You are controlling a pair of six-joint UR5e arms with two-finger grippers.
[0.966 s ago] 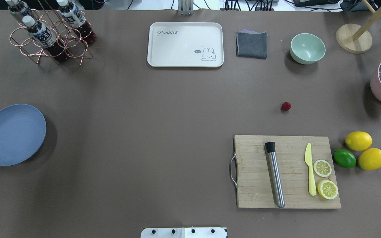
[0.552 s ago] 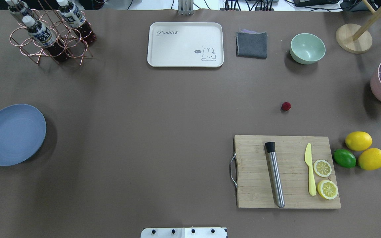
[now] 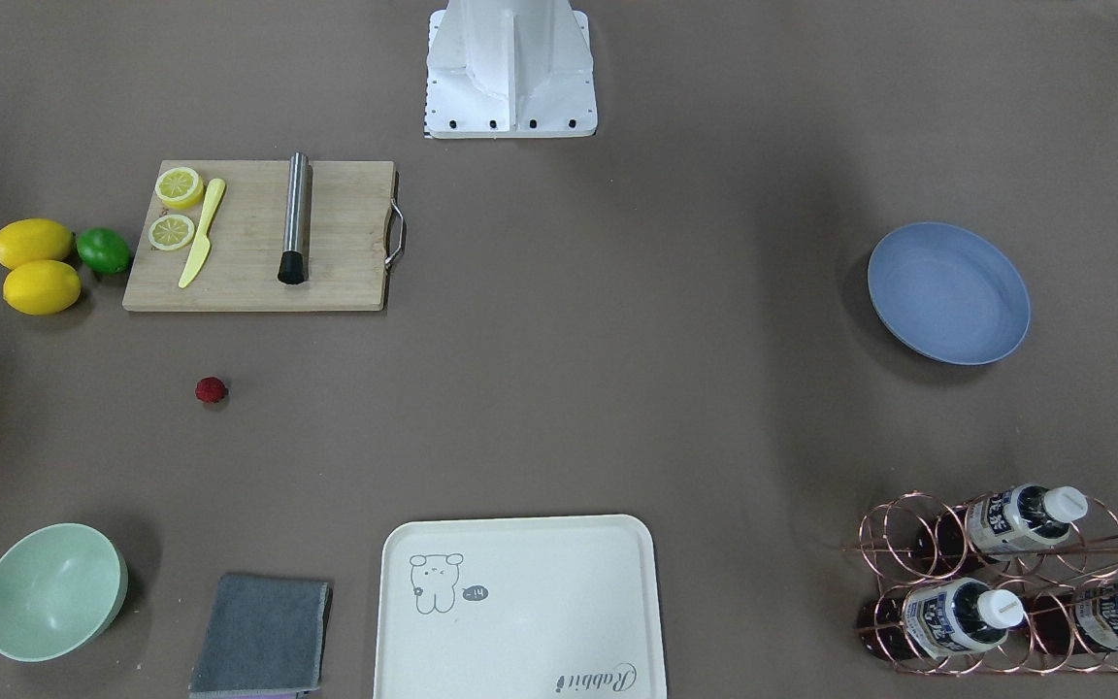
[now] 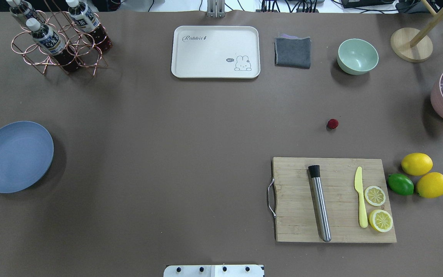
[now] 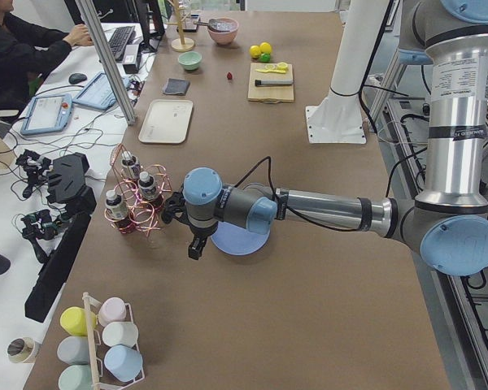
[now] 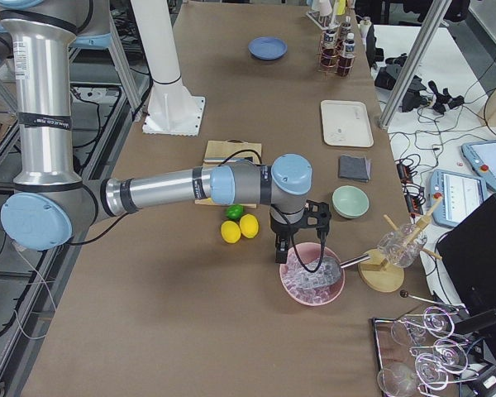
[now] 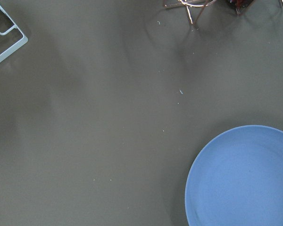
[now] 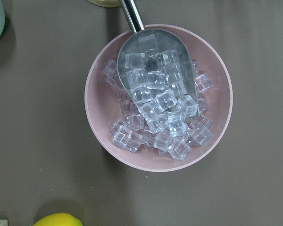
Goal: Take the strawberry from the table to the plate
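The strawberry point(image 4: 332, 123) lies alone on the brown surface point(image 4: 190, 154), in the robot's right half. It sits between the wooden cutting board point(image 4: 294, 223), nearer the robot, and the mint bowl point(image 4: 357, 56), farther away, and touches neither. The blue plate point(image 4: 14, 156) sits well apart from it at the surface's left end. The left tool point(image 5: 197, 246) hangs above the surface just beside the plate, near the copper bottle rack point(image 5: 134, 199). Its wrist view shows part of the plate at lower right. The right tool point(image 6: 279, 251) hangs over a pink bowl point(image 8: 96, 94) of ice cubes holding a metal scoop point(image 8: 132, 16). That bowl is at the right end, near 2 lemons point(image 4: 416, 164) and a lime point(image 4: 400, 184). Both tools show only in the side views, and both are wide open.
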